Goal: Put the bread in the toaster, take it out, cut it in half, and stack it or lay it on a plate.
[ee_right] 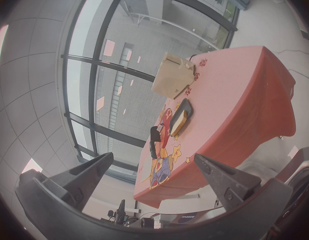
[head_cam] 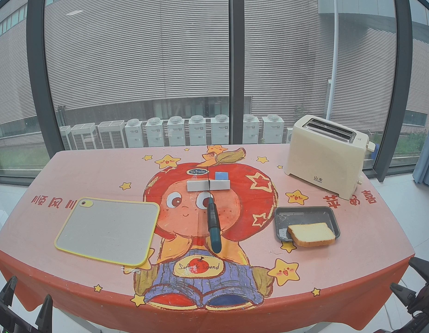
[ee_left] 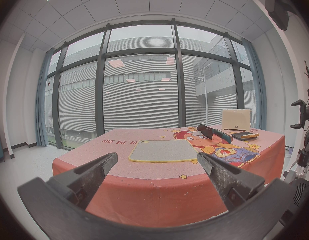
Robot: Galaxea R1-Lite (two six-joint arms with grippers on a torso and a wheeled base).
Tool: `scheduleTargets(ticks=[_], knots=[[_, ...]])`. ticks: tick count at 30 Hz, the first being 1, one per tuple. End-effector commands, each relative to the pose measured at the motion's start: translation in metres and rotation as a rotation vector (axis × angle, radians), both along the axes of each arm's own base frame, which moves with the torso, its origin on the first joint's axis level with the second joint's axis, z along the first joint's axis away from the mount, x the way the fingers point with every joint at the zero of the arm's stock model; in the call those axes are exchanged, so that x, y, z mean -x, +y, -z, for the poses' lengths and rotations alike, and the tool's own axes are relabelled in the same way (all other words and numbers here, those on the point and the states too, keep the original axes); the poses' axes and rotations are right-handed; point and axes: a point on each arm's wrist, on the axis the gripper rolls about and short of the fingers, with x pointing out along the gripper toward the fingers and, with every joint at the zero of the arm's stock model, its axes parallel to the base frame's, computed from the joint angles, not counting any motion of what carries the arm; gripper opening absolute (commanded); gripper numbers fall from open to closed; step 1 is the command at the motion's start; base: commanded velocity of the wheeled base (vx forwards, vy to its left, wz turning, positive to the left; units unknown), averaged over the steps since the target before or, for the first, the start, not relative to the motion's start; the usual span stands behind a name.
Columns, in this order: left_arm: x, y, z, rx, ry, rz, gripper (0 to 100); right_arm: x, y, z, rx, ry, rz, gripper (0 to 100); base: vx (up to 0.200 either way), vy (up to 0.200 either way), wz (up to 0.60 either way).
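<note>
Bread (head_cam: 311,234), thick-cut, rests on dark tray (head_cam: 300,215); left hand (ee_left: 157,155) and right hand (ee_right: 154,156) gape empty.

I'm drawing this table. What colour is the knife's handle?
The knife handle is dark teal, best seen in the head view.

Red characters are running across the salmon-pink cartoon-printed counter cloth (head_cam: 108,172), with one group (head_cam: 53,203) near its left edge and another (head_cam: 351,200) just in front of the cream rectangular two-slot toaster (head_cam: 328,156). A small dark mark (head_cam: 318,179) is sitting low on the toaster's front. Lettering is showing on the cartoon's dark oval badge (head_cam: 197,171) and yellow belly patch (head_cam: 198,267), too small to make out.
</note>
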Motion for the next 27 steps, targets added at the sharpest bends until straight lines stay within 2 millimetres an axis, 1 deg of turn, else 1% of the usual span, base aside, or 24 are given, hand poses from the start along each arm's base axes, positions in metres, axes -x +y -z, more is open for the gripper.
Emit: scheduleTargets(ticks=[1, 8, 13, 14, 15, 16, 19, 24, 27], knots=[[-0.001, 0.0, 0.005, 0.0, 0.017, 0.0, 100, -0.011, 0.002, 0.0, -0.013, 0.09, -0.048, 100, 0.0, 0.0, 0.0], [-0.001, 0.0, 0.005, 0.0, 0.017, 0.0, 100, -0.028, 0.006, -0.007, -0.065, 0.136, -0.077, 100, 0.0, 0.0, 0.0], [-0.001, 0.0, 0.005, 0.0, 0.019, 0.0, 100, -0.048, 0.01, -0.009, -0.063, 0.181, -0.076, 100, 0.0, 0.0, 0.0], [-0.001, 0.0, 0.005, 0.0, 0.017, 0.0, 100, -0.049, 0.01, -0.009, -0.062, 0.184, -0.076, 100, 0.0, 0.0, 0.0], [-0.001, 0.0, 0.005, 0.0, 0.019, 0.0, 100, -0.057, 0.012, -0.009, -0.062, 0.204, -0.076, 100, 0.0, 0.0, 0.0], [-0.001, 0.0, 0.005, 0.0, 0.017, 0.0, 100, -0.057, 0.012, -0.009, -0.062, 0.206, -0.076, 100, 0.0, 0.0, 0.0], [-0.001, 0.0, 0.005, 0.0, 0.017, 0.0, 100, -0.07, 0.015, -0.008, -0.075, 0.252, -0.092, 100, 0.0, 0.0, 0.0], [-0.001, 0.0, 0.005, 0.001, 0.017, 0.0, 100, -0.078, 0.018, -0.006, -0.085, 0.285, -0.126, 100, 0.0, 0.0, 0.0], [-0.001, 0.0, 0.005, 0.001, 0.017, 0.0, 100, -0.083, 0.019, -0.008, -0.122, 0.319, -0.131, 100, 0.0, 0.0, 0.0]])
